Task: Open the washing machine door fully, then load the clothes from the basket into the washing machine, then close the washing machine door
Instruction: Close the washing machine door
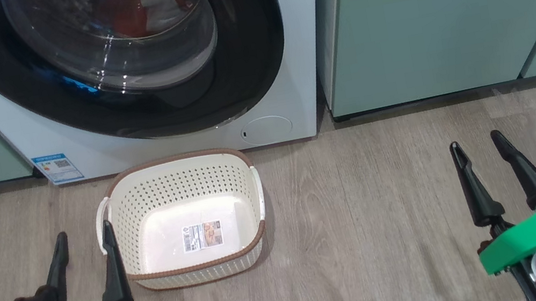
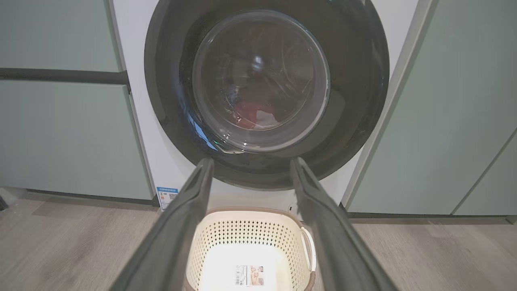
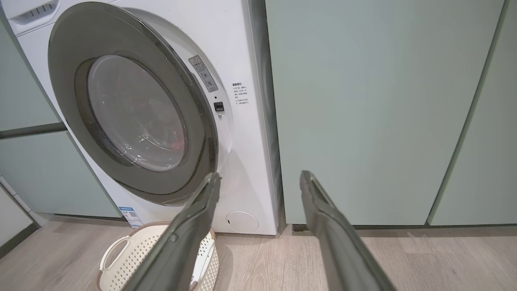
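The basket [image 1: 181, 187] sat on the wooden floor [image 1: 363, 200] just to the right of the left tool [image 1: 84, 230], with its white side handle near that tool's right finger. Its pale bottom lay bare apart from a label sticker [image 1: 202, 236]. The right tool [image 1: 474, 139] was well apart from the basket, off to the basket's right.

Ahead of both tools, past the basket, stood the washing machine [image 1: 14, 133]. Its door [image 1: 249, 39] stood ajar. From the right wrist view the black rim stood a little proud of the white face, so the door was not latched. The clothes [image 1: 135, 9] were inside the drum, showing through the domed glass as a red patch with some white. A blue sticker [image 1: 57, 168] and a round flap [image 1: 267, 130] sat low on the machine's front, beyond the left tool's fingertips. Pale green cabinets [image 1: 440, 7] stood straight ahead of the right tool.

Both arms were held low over the floor with their green wrist mounts nearest the robot. The long dark fingers pointed forward toward the machine and tilted slightly downward. Each tool's fingers stood wide apart, with nothing between them and touching nothing. The left tool lined up with the basket and the door's lower rim, while the right tool pointed at the gap between the machine's right edge and the cabinets.
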You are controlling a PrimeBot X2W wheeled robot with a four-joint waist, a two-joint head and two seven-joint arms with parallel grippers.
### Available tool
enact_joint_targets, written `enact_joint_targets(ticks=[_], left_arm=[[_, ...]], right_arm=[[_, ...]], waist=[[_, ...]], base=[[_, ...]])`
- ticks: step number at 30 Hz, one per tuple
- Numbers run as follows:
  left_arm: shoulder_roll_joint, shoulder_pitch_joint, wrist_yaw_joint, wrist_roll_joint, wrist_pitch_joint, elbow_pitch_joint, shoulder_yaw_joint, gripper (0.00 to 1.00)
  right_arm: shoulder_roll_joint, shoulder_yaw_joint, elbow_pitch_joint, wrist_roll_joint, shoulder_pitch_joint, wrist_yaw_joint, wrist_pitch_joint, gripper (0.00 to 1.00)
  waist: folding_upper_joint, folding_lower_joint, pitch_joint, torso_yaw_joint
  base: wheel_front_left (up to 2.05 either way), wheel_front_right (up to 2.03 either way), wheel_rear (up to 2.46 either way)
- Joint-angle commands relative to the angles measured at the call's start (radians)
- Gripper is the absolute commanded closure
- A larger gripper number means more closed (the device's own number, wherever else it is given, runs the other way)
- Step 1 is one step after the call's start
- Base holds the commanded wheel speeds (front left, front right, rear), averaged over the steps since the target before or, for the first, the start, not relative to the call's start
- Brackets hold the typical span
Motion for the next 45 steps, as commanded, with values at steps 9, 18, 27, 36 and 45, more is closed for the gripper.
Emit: enact_joint_targets(ticks=[9, 18, 27, 36, 45], left_arm=[[0.023, -0.033, 0.01, 0.009, -0.011, -0.018, 0.031, 0.0], [0.024, -0.042, 0.017, 0.015, -0.013, -0.01, 0.021, 0.0], [0.027, -0.056, 0.023, 0.019, -0.016, -0.003, 0.014, 0.0], [0.026, -0.071, 0.028, 0.017, -0.018, -0.005, 0.008, 0.0], [0.023, -0.112, 0.025, 0.01, -0.023, -0.009, 0.006, 0.0]], right_arm=[[-0.005, 0.017, -0.041, -0.003, -0.013, 0.0, 0.002, 0.0], [-0.005, 0.017, -0.042, 0.0, -0.018, 0.0, 0.0, 0.0], [-0.005, 0.016, -0.033, 0.012, -0.024, 0.0, -0.001, 1.0], [-0.005, 0.017, -0.026, 0.017, -0.043, 0.0, 0.005, 1.0], [-0.005, 0.064, -0.001, -0.006, -0.186, 0.0, 0.016, 1.0]], waist=[[-0.0001, 0.0001, 0.004, 0.002], [-0.0001, 0.0001, 0.015, 0.007], [-0.0001, 0.0001, 0.023, 0.021], [-0.0001, 0.0001, 0.034, 0.037], [-0.0001, 0.0001, 0.081, 0.063]], base=[[0.0, 0.0, 0.0], [0.0, 0.0, 0.0], [0.0, 0.0, 0.0], [0.0, 0.0, 0.0], [0.0, 0.0, 0.0]])
